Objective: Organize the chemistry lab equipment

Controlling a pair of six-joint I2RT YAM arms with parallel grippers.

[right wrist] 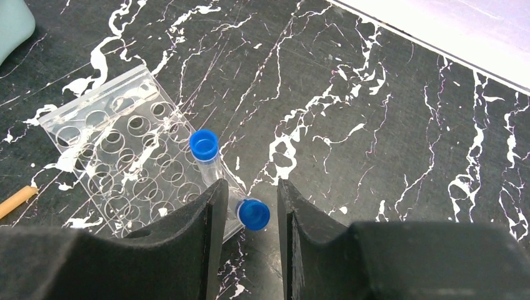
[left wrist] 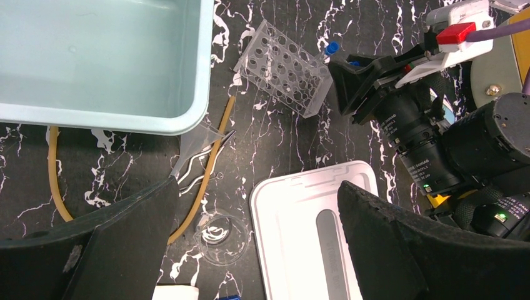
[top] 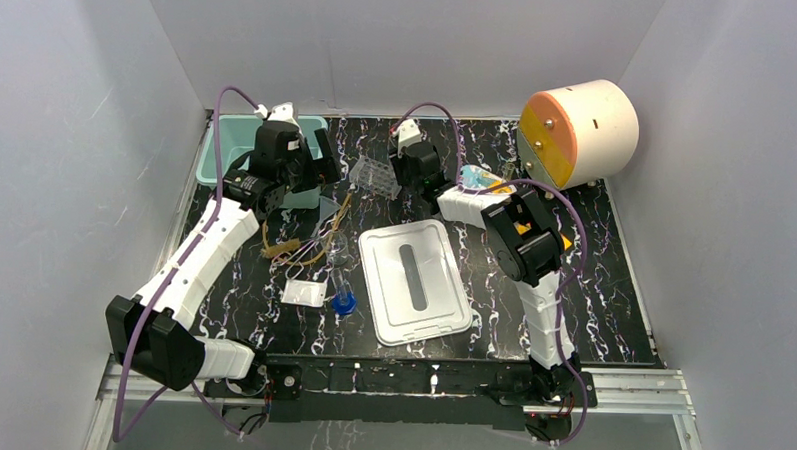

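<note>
Right fingers (right wrist: pixel 212 237) parted, released; blue-capped tube (right wrist: pixel 253 214) seen standing between them in clear tube rack (right wrist: pixel 119 169). Second capped tube (right wrist: pixel 204 145) found at rack's edge. Left fingers (left wrist: pixel 131 231) spread wide near rack, nothing held.

On the table you count one clear tube rack (top: pixel 377 175), one teal bin (top: pixel 222 149), one white lid (top: pixel 413 281) and one cream drum (top: pixel 583 131). Blue-capped tubes (right wrist: pixel 209 164) number two: both show in the right wrist view. You also count one length of tan tubing (top: pixel 279 248), one glass funnel (left wrist: pixel 195 140), one glass flask (left wrist: pixel 219 234) and one white packet (top: pixel 304 293).
</note>
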